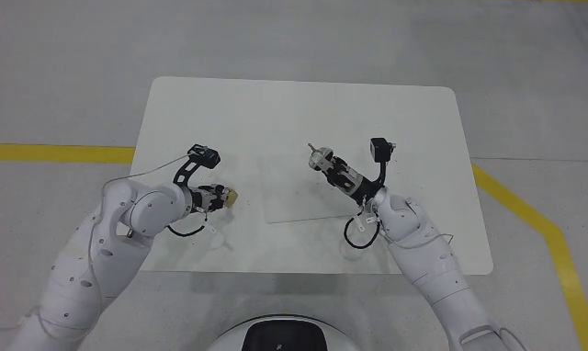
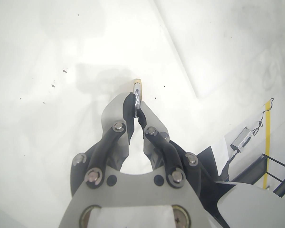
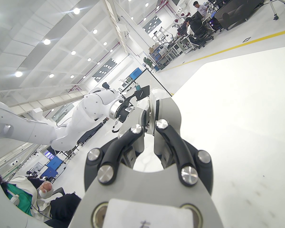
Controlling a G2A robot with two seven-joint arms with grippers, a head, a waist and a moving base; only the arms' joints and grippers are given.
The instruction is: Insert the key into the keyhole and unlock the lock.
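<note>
Left tool (image 2: 136, 110) clamped on lock (image 2: 138, 90) over table (image 2: 61, 36), right tool (image 3: 150, 113) tilted upward, pinching key (image 1: 313, 149)

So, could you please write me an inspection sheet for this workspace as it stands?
Surface: white table with a thin white sheet lying on it and a few dark specks.
Job's things: lock held by its shackle in the left gripper; key in the right gripper. The two are apart and the key is not yet inserted.
Clutter: nothing seen.
Grippers: both have jaws shut on their things, over the table.
Cables: black cable looped at the right wrist, another at the left.
Surroundings: yellow tape on the floor; a grey box with leads beside the table.
</note>
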